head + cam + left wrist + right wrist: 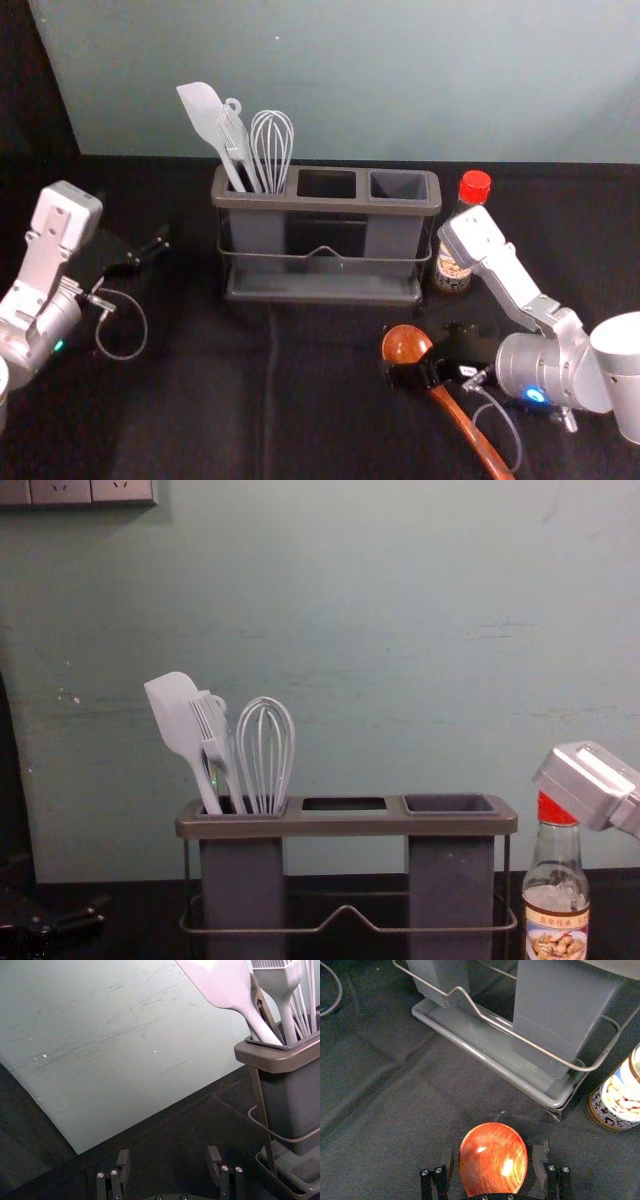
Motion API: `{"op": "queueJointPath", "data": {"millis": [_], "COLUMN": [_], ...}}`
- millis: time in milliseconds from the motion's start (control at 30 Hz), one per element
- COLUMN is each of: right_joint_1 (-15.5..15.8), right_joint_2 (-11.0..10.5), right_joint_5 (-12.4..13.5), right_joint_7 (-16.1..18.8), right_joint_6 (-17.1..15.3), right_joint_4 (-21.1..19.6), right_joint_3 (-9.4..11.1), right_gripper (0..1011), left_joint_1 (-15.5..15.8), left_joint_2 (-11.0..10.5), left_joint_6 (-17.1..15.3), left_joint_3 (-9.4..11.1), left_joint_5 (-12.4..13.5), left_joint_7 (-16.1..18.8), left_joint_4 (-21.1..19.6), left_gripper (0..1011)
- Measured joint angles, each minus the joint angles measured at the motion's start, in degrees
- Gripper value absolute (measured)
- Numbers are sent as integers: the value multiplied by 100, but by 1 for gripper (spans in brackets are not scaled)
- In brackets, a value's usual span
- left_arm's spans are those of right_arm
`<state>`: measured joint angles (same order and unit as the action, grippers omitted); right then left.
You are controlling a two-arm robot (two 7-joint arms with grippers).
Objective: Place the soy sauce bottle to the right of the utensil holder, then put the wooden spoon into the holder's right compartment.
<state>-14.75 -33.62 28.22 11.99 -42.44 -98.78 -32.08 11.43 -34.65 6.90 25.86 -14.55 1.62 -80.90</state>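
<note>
Right end effector: set wide, low over the table at lower right of the head view; the spoon bowl is seen between its fingers at the bottom of the right wrist view, and no firm grip is shown.
Left end effector: held wide and idle, at the left of the head view.
Wooden spoon: laid on the table in front of the utensil holder, bowl toward the holder, handle run down to the lower right of the head view.
Soy sauce bottle: stood upright at lower right of the chest view, just beside the holder's right end; that part of the task is judged done.
Right compartment: open at the top, right of centre in the chest view; the white whisk and its neighbours are stood in the left one.
Step in hand: the spoon is judged about to be gripped.
Grip: best closed evenly near the neck, just behind the bowl, since the rounded bowl may be rolled or squeezed out; the handle should be left free to go in first.
Lift: to be made straight up until the handle is off the cloth, then the spoon turned handle down.
Clearance: the front wire rail and the bottle's red cap should be kept clear, as the right arm is seen close by the bottle.
Release: only once the handle is well inside the compartment.
</note>
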Motion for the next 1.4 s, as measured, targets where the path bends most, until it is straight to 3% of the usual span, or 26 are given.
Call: {"op": "queueJointPath", "data": {"millis": [867, 1400], "right_joint_1": [-226, -223], "right_joint_2": [302, 291], "right_joint_5": [-531, -523], "right_joint_7": [294, 290], "right_joint_6": [88, 88], "right_joint_4": [422, 410], "right_joint_3": [-113, -107], "right_gripper": [1004, 1004], "left_joint_1": [0, 0], "left_joint_2": [0, 0], "left_joint_6": [0, 0], "left_joint_3": [0, 0], "left_joint_5": [0, 0], "left_joint_7": [0, 0], "left_joint_4": [0, 0], "left_gripper": [1005, 1005]}}
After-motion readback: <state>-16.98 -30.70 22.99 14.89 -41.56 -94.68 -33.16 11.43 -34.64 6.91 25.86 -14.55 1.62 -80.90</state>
